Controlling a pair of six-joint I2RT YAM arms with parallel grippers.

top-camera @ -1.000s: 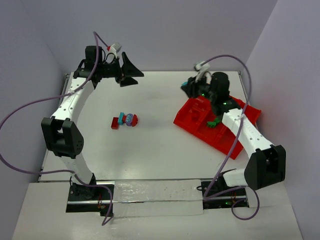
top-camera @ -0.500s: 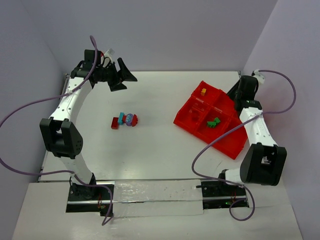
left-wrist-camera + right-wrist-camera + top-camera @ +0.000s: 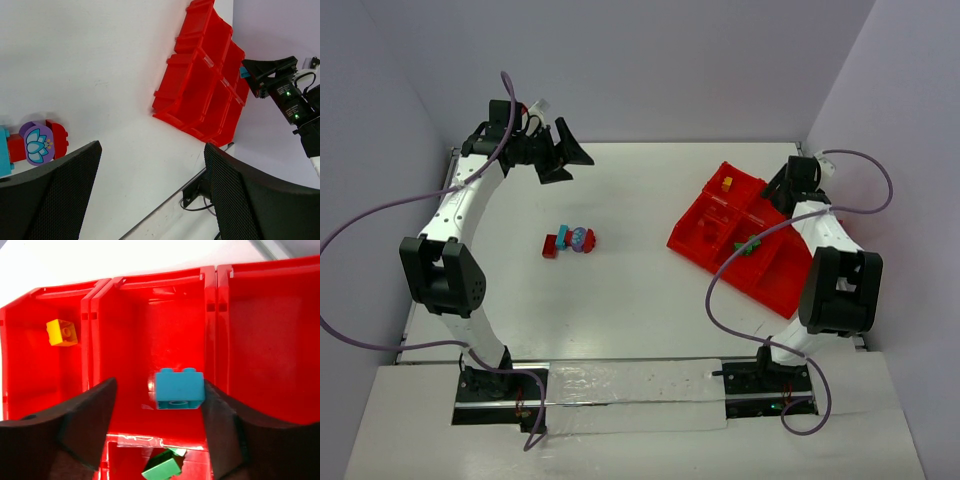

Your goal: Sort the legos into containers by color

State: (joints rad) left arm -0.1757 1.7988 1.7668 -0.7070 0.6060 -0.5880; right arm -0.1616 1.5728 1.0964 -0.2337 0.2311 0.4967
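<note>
Sorting in progress: the right claw (image 3: 159, 384) hangs open over the red tray (image 3: 210, 315). A teal brick (image 3: 179, 389) sits between its fingertips, against the right-hand one, at the middle compartment. A yellow brick (image 3: 62, 332) lies left of the claw, and green bricks (image 3: 162, 467) lie behind its tips. The left claw (image 3: 152, 150) gapes wide, with the purple piece (image 3: 38, 144) and red bricks (image 3: 59, 140) beside its left finger.

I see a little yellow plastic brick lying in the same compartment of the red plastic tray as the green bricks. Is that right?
No. The little yellow plastic brick lies in a different compartment of the red plastic tray from the green bricks, with dividers between them. The right wrist view shows it.
</note>
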